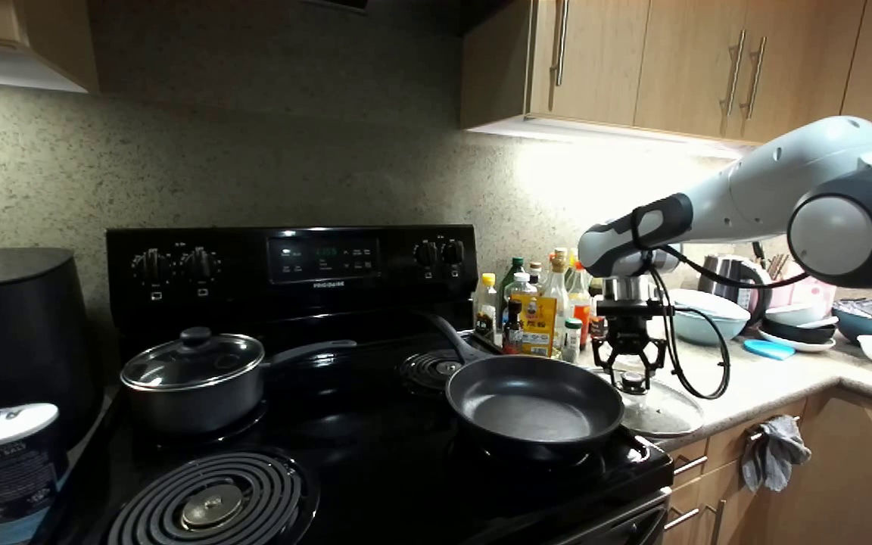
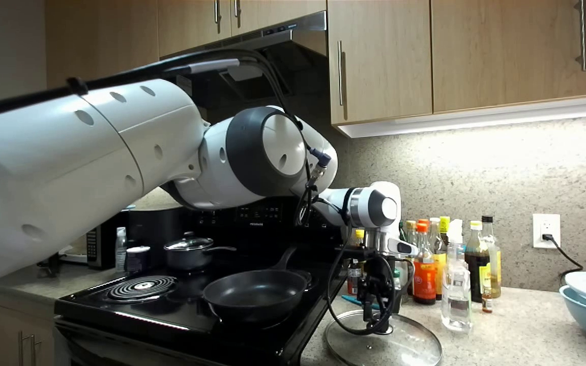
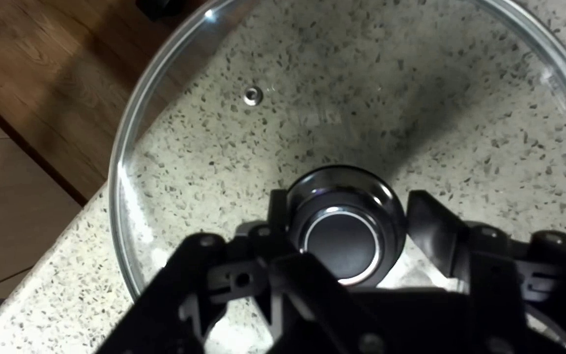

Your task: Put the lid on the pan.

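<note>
The lid is clear glass with a metal rim and a dark round knob. It is at the counter beside the stove in both exterior views [image 1: 674,412] [image 2: 410,343], and it fills much of the wrist view [image 3: 361,128]. My gripper [image 1: 633,382] is over the lid's middle; it also shows in an exterior view [image 2: 377,323]. In the wrist view, its fingers [image 3: 347,216] are on both sides of the knob. The lid touches the counter. The black frying pan [image 1: 530,409] sits uncovered and empty on the stove, also in an exterior view [image 2: 257,295], handle toward the back.
A smaller lidded pot [image 1: 194,378] stands at the stove's back left. Several bottles [image 2: 425,269] stand on the counter behind the gripper. Bowls [image 1: 708,322] are farther along the counter. The lid overhangs the counter edge [image 3: 81,216] in the wrist view.
</note>
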`<state>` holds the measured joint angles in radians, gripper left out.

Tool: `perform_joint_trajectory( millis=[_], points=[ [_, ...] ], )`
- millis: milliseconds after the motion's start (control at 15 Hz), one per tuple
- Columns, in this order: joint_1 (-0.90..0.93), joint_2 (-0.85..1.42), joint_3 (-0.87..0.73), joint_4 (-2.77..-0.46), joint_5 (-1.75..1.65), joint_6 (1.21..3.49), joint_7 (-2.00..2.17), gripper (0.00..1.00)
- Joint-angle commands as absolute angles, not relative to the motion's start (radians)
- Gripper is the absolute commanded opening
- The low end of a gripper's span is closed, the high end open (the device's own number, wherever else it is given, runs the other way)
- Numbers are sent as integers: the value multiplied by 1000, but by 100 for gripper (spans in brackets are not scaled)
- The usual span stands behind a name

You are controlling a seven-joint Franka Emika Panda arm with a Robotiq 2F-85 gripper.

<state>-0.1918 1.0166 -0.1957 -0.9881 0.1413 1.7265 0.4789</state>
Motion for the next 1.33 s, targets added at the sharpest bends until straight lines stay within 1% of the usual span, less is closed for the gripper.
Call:
perform_joint_trajectory(
  millis=[0, 533, 600, 667, 733, 800, 933, 1267],
  points=[
    [-191, 1030, -199, -976, 139, 1728, 487, 38],
    [-196, 1040, -197, -952, 137, 1710, 476, 35],
    [-198, 1045, -196, -946, 138, 1706, 477, 79],
    [-200, 1050, -195, -939, 139, 1699, 477, 86],
    [-202, 1058, -196, -935, 140, 1693, 479, 90],
    [-203, 1065, -197, -930, 141, 1687, 483, 97],
    [-206, 1069, -200, -931, 143, 1681, 484, 100],
    [-217, 1039, -200, -977, 150, 1706, 476, 100]
  ],
)
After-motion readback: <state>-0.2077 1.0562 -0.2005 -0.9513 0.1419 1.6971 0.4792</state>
